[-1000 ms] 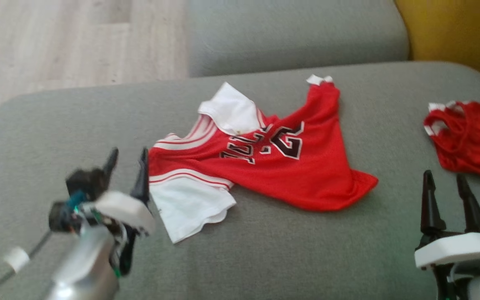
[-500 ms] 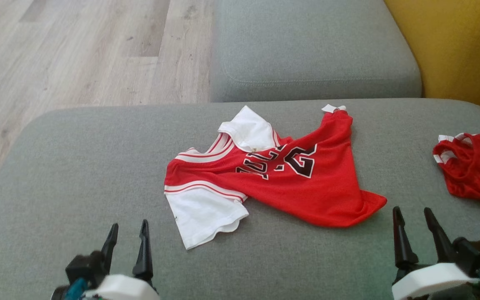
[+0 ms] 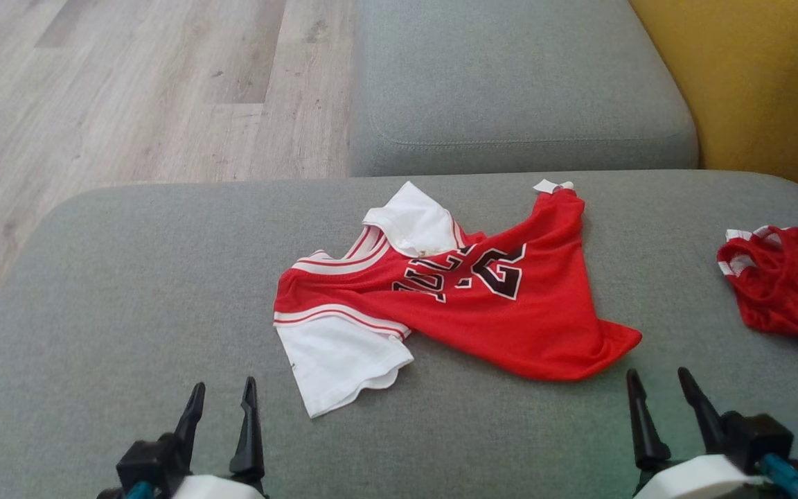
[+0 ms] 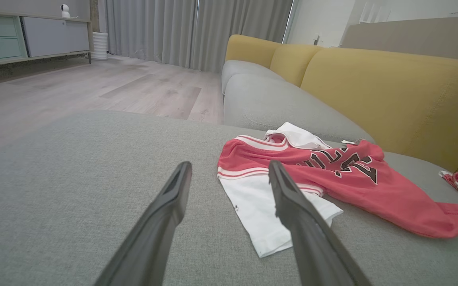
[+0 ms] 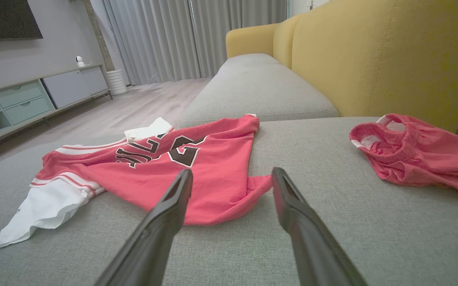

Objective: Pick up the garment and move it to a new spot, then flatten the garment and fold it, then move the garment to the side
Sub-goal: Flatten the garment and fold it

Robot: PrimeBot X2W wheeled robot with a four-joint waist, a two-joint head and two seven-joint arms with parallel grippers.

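The garment (image 3: 468,305) is a red jersey with white sleeves and dark lettering, lying crumpled in the middle of the grey sofa seat (image 3: 129,298). It also appears in the left wrist view (image 4: 332,178) and the right wrist view (image 5: 181,167). My left gripper (image 3: 224,391) stands open near the seat's front edge, short of the white sleeve (image 3: 337,364), with nothing between its fingers. My right gripper (image 3: 659,381) is open too, just in front of the jersey's red hem corner (image 3: 621,339), apart from it.
A second red garment (image 3: 783,284) lies bunched at the seat's right edge. A further grey cushion (image 3: 510,83) lies beyond, with the yellow backrest (image 3: 759,83) on the right. Wooden floor (image 3: 129,90) runs along the left, off the seat's edge.
The head camera has tilted, so the scene sits lower in view. Both grippers have drawn back toward the bottom edge, the left one away from the white sleeve. The jersey lies unchanged.
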